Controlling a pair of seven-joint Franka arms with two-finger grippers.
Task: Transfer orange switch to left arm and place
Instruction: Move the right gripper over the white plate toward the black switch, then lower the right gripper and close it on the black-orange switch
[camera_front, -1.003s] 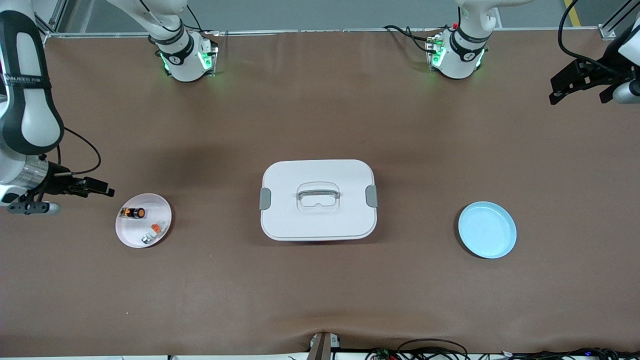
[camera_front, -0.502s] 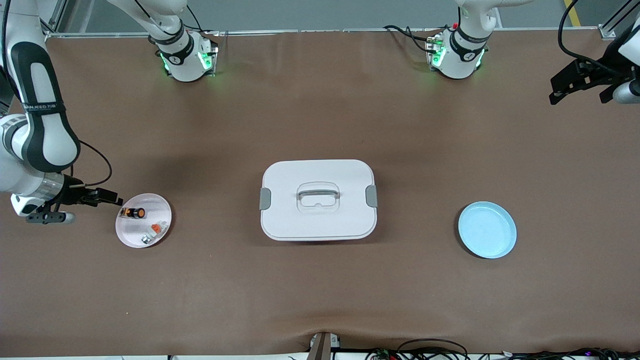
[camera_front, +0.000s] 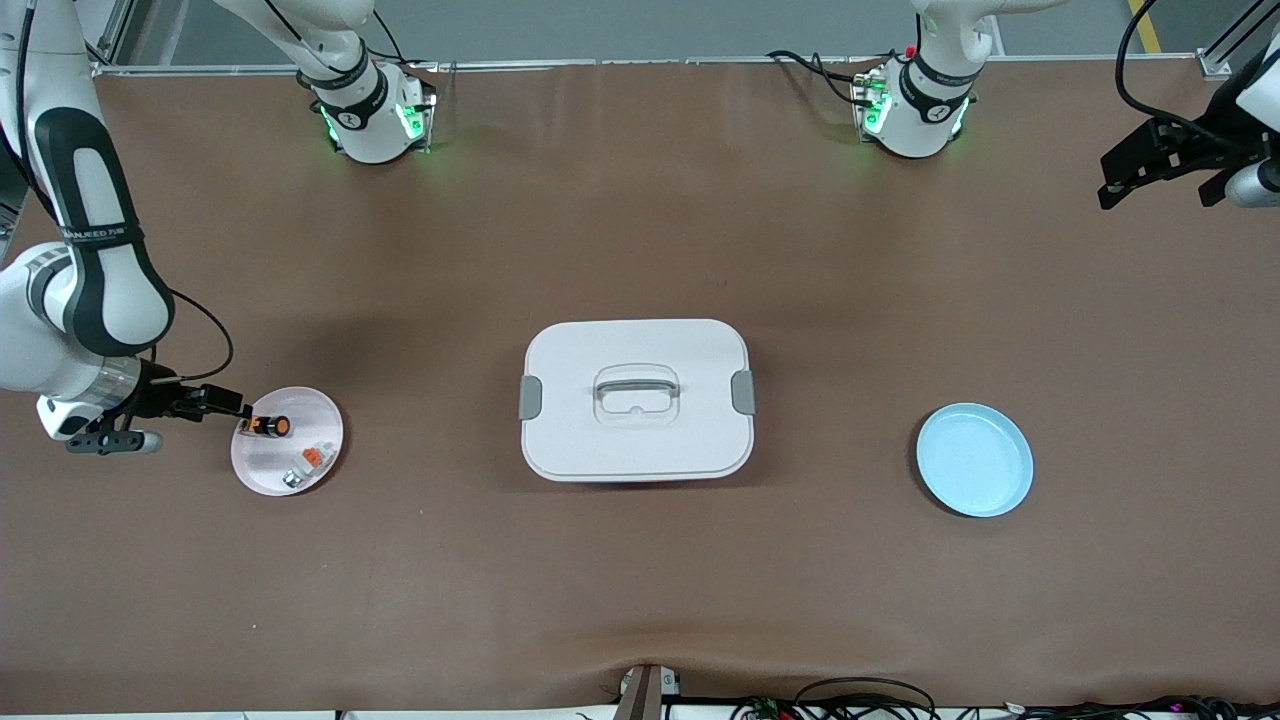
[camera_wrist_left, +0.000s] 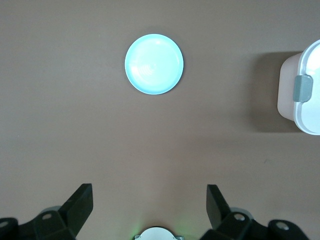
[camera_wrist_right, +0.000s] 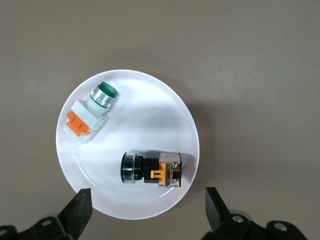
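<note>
Brown matting covered the whole table (camera_front: 640, 580), with the white box (camera_front: 637, 400) at its middle, lid on and both grey latches showing. At nine o'clock from the box, toward the right arm's end, sat a pink plate (camera_front: 288, 441). On it lay the orange switch (camera_front: 268, 426) on its side, and at about five o'clock from that, nearer the front camera, a white-grey piece (camera_front: 308, 463) with an orange tab (its button looked green from the right wrist, though the front view was too small to confirm). At three o'clock from the box, toward the left arm's end, a blue plate (camera_front: 974, 459) sat bare.

The right gripper (camera_front: 222, 405) hung at the pink plate's nine-o'clock rim, jaws spread wide, holding nothing, the switch between its fingers (camera_wrist_right: 80, 210) in the wrist view. The left gripper (camera_front: 1150, 165) waited high over the table's edge at the left arm's end, also wide and bare.
</note>
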